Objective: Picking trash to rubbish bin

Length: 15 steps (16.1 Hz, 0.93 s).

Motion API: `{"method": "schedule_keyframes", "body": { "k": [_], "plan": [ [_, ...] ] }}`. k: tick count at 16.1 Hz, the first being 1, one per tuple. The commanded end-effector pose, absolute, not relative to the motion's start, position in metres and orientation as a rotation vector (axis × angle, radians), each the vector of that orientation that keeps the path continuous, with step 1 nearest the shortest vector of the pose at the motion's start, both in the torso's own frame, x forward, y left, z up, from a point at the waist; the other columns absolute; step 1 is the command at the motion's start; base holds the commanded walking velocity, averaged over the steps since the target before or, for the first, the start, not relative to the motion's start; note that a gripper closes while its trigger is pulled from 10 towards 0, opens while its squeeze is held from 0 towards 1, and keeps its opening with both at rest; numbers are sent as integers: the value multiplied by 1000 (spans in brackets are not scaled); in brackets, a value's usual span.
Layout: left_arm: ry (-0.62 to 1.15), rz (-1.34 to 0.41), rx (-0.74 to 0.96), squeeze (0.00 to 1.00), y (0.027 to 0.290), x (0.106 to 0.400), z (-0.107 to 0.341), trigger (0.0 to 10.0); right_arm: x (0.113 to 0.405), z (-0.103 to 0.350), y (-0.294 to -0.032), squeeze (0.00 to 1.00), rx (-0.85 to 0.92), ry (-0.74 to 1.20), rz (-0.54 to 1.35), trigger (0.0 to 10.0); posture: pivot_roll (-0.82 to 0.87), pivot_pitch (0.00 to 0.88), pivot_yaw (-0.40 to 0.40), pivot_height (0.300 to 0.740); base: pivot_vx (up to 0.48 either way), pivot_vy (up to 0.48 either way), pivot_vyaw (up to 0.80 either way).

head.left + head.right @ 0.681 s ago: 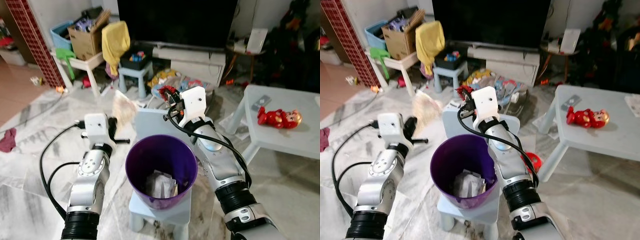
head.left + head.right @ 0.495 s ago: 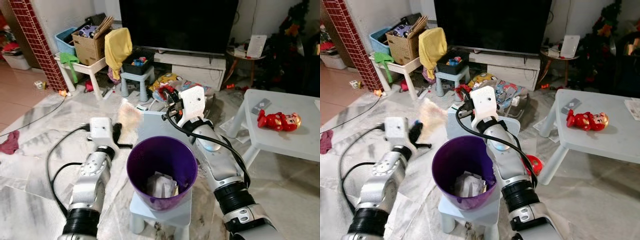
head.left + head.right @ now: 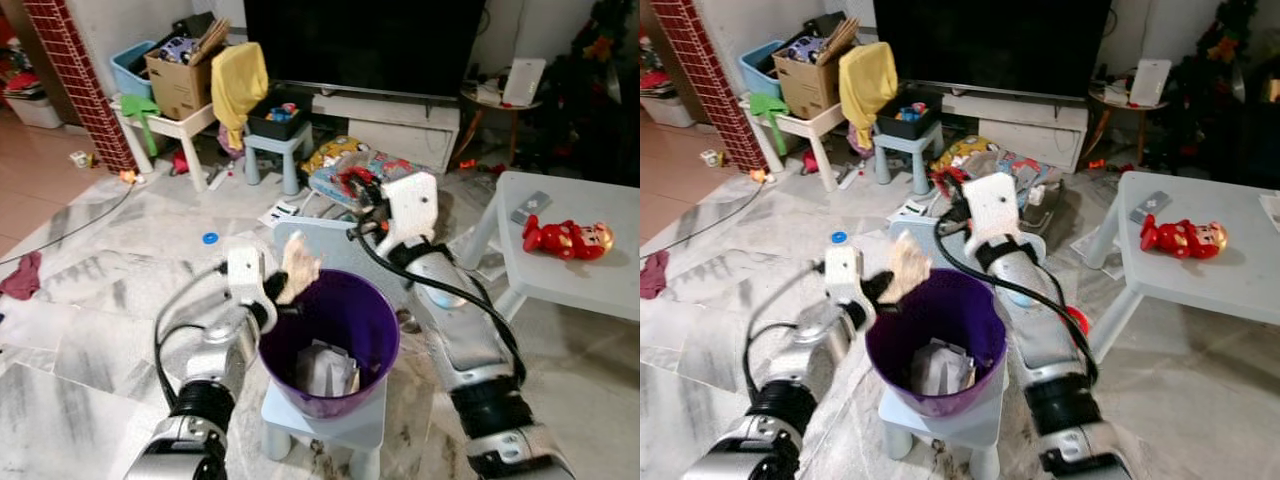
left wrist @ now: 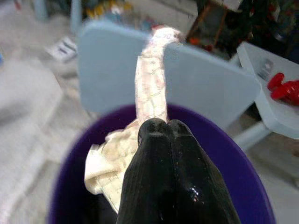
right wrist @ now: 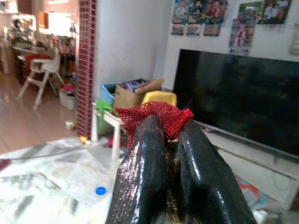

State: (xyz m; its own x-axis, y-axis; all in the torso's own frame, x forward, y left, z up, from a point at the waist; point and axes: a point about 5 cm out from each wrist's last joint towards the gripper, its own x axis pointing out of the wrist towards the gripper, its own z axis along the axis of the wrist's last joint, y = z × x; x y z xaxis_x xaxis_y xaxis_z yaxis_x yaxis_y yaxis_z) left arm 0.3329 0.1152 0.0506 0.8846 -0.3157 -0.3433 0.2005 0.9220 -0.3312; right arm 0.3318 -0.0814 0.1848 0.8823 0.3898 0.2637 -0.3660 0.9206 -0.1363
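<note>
A purple bin [image 3: 330, 340] stands on a small pale blue chair [image 3: 340, 415] and holds crumpled paper trash [image 3: 325, 368]. My left gripper [image 3: 282, 296] is shut on a beige crumpled paper wrapper [image 3: 299, 270], holding it at the bin's left rim; in the left wrist view the wrapper [image 4: 150, 98] hangs over the purple bin [image 4: 224, 186] mouth. My right gripper [image 3: 352, 188] is shut on a red shiny wrapper [image 5: 156, 114], raised behind the bin above the chair back [image 3: 330, 250].
A pale low table [image 3: 575, 270] with a red toy [image 3: 565, 236] stands at the right. Behind are a TV cabinet [image 3: 400, 115], a small stool [image 3: 272, 150], a white table with a cardboard box [image 3: 180, 85], and scattered clutter on the plastic-covered floor.
My left gripper has carried the beige wrapper rightward from beside the bin to its left rim. The right gripper still holds the red wrapper behind the bin. The camera shifted a little.
</note>
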Motion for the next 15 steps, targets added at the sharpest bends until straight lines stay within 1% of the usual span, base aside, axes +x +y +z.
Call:
{"method": "schedule_keyframes", "body": {
  "k": [1,2,3,4,5,7,9,11,12,13,15],
  "plan": [
    [445,-295,-315,0,111,329,42,10000,328,193,-85,0,-92,-312,387,10000,-82,0,6,740,0,0,0],
    [484,-306,-334,0,106,326,36,10000,326,192,-88,0,-101,-308,382,10000,-95,2,7,740,0,0,0],
    [528,-327,-373,75,99,321,30,10000,323,191,-93,0,-112,-297,374,10000,-111,12,5,740,0,0,0],
    [549,-336,-392,439,95,319,26,10000,322,189,-96,0,-117,-291,369,10000,-113,13,5,740,0,0,0],
    [580,-334,-455,1000,90,313,19,10000,319,187,-100,0,-126,-279,362,10000,-119,17,3,740,0,0,0],
    [605,-314,-506,1000,88,309,14,10000,317,188,-101,0,-133,-268,364,10000,-124,21,-2,740,0,0,0],
    [607,-298,-498,1000,90,308,12,10000,317,189,-99,0,-137,-258,376,10000,-113,21,-14,740,0,0,0],
    [519,-279,-365,1000,104,313,17,10000,318,186,-96,0,-140,-245,391,10000,-97,19,-18,740,0,0,0],
    [441,-273,-280,1000,113,316,24,10000,320,181,-97,0,-134,-221,392,10000,-66,19,-21,740,0,0,0],
    [323,-264,-197,1000,127,314,34,10000,323,166,-98,0,-112,-152,393,10000,-44,20,-23,740,0,0,0],
    [218,-236,-123,1000,148,297,43,10000,329,149,-95,0,-120,-86,391,10000,4,24,-28,740,0,0,0]
  ]
}}
